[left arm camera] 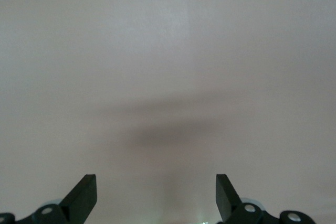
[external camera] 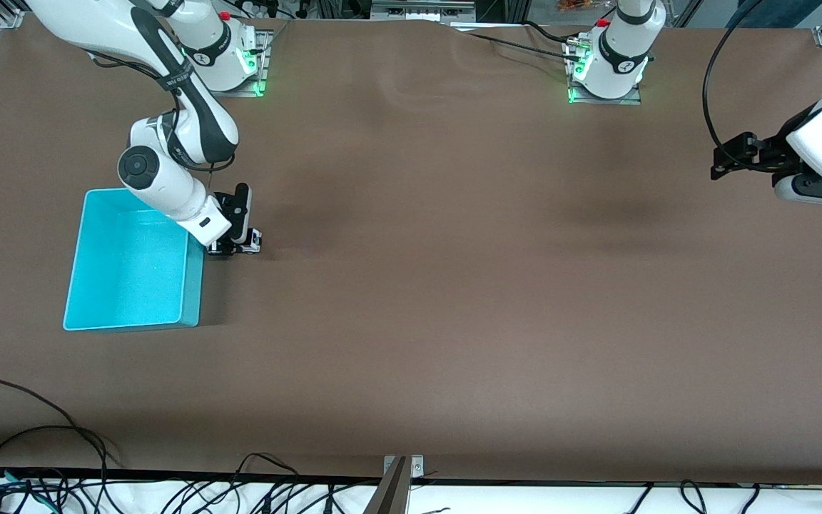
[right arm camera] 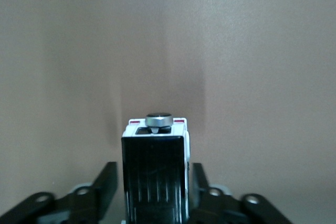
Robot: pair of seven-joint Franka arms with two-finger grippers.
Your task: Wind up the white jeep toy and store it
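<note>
The table [external camera: 454,285] wore a matt brown covering, smooth save for faint ripples near the bases. The cyan bin [external camera: 193,285] looked like plastic with a finely grainy floor. The white jeep toy [right arm camera: 155,169] showed glossy black ribbed plastic, white sides and a shiny metal-looking spare wheel.

jeep toy [external camera: 248,241] on table [external camera: 454,285] | just beside bin [external camera: 133,264], at right arm's end

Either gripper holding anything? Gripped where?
Right gripper clamps the small white jeep toy with black roof by its sides. Left gripper is open, empty.
</note>
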